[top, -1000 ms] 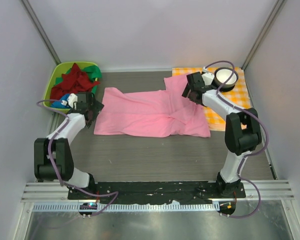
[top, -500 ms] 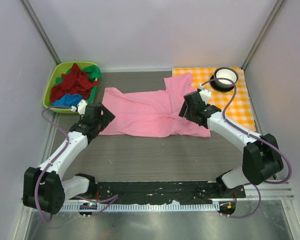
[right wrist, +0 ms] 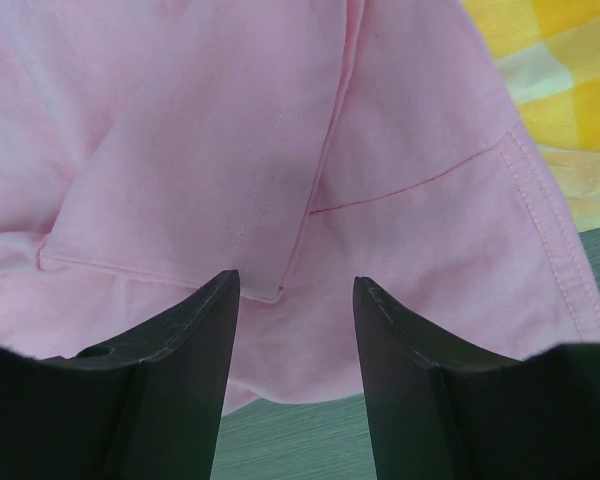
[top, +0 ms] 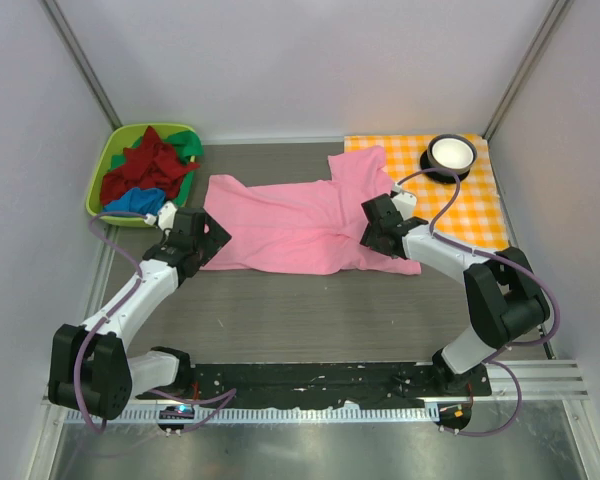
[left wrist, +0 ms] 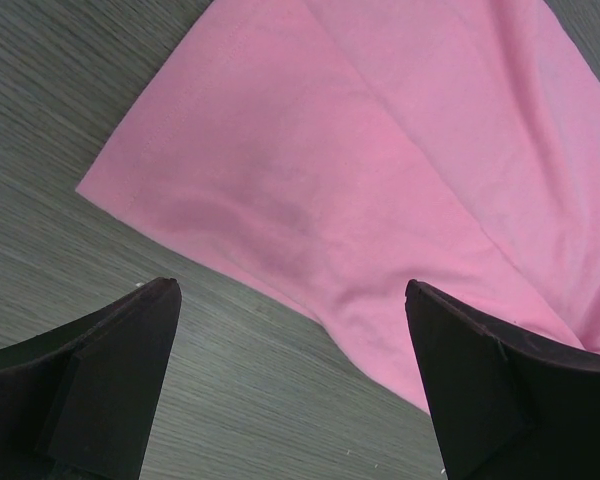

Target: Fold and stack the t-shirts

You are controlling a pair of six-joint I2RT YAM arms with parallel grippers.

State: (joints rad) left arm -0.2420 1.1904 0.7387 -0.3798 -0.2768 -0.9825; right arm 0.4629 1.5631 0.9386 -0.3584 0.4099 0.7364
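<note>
Left claw [left wrist: 290,300]: spread wide, low over the pink t-shirt [top: 290,215], at its near-left corner.
Left arm: elbow bent by the base, forearm reaching forward and inward.
Other t-shirts [top: 145,170]: heaped in the green basket [top: 105,160], far left.
Pink t-shirt: flat mid-desk [top: 310,300], right edge lapping the checked cloth [top: 470,200].
Right claw [right wrist: 295,285]: half-spread astride a fold edge, no pinch seen.
Right arm: folded back, forearm stretched leftward.

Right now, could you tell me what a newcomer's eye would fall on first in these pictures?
The light pink t-shirt spread across the middle of the table stands out first, with the left gripper at its near-left corner and the right gripper over its right end. Next come the green basket heaped with red, green and blue shirts, far left, and the orange-and-white checked cloth, far right.
</note>
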